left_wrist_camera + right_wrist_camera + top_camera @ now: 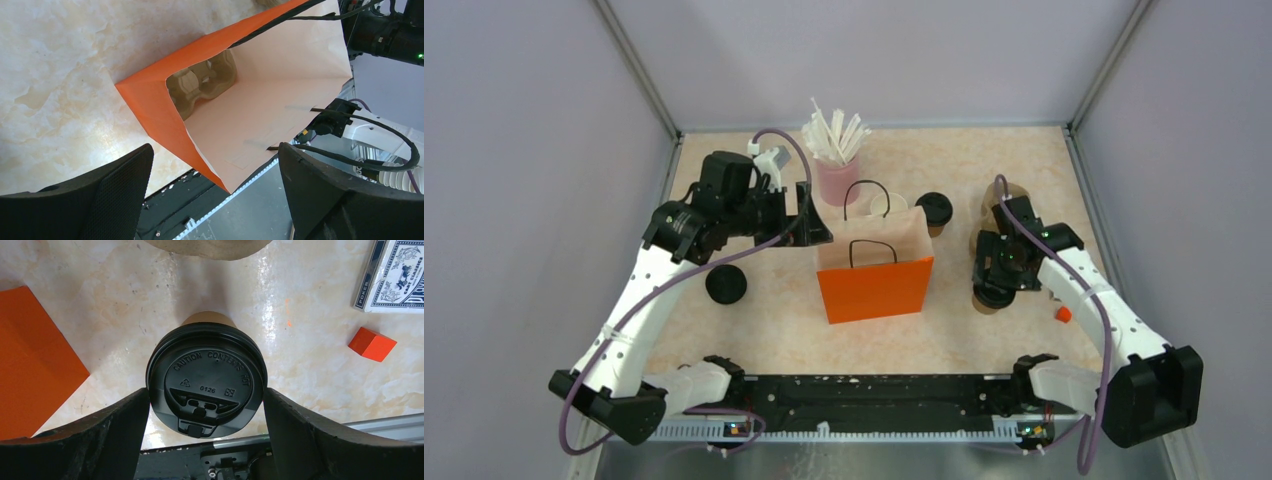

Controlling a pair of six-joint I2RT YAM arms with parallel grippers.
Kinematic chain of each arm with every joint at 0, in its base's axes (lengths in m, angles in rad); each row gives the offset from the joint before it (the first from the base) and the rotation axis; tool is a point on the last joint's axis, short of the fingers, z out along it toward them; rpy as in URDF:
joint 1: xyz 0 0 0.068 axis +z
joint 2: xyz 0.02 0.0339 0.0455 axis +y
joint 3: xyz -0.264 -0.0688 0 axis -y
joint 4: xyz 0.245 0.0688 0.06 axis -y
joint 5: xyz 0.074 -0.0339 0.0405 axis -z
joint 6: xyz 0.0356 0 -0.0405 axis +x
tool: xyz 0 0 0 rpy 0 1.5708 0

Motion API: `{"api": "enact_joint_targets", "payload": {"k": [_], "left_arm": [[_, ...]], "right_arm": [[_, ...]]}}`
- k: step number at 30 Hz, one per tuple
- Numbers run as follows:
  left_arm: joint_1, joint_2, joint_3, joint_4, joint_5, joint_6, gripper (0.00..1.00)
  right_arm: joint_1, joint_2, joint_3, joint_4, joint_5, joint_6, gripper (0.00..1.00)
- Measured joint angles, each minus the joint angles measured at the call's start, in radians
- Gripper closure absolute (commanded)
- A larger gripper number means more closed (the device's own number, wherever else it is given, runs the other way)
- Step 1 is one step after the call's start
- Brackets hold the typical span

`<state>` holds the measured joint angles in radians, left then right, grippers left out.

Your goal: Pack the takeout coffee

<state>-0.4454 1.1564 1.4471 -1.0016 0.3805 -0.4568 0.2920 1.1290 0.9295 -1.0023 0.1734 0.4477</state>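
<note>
Grasp check: right gripper (205, 400) clamped on the lidded cup (206, 377), which stands near the worktop's right edge. Lift straight up, keep it upright, and clear the orange bag (874, 288) rim before lowering inside.

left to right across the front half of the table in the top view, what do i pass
loose black lid → orange bag → lidded coffee cup → small orange block
</note>
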Motion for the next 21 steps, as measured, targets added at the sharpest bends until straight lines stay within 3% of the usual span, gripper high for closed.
{"api": "enact_joint_targets", "payload": {"k": [12, 17, 21], "left_arm": [[0.000, -0.005, -0.002, -0.003, -0.008, -0.002, 0.01], [0.001, -0.005, -0.002, -0.016, -0.029, -0.008, 0.01], [0.001, -0.005, -0.003, -0.015, -0.027, -0.012, 0.09]], "right_arm": [[0.003, 0.006, -0.021, 0.027, 0.013, -0.002, 0.17], [0.003, 0.008, -0.021, 0.030, 0.013, -0.003, 0.22], [0.003, 0.007, -0.022, 0.033, 0.013, -0.003, 0.25]]}}
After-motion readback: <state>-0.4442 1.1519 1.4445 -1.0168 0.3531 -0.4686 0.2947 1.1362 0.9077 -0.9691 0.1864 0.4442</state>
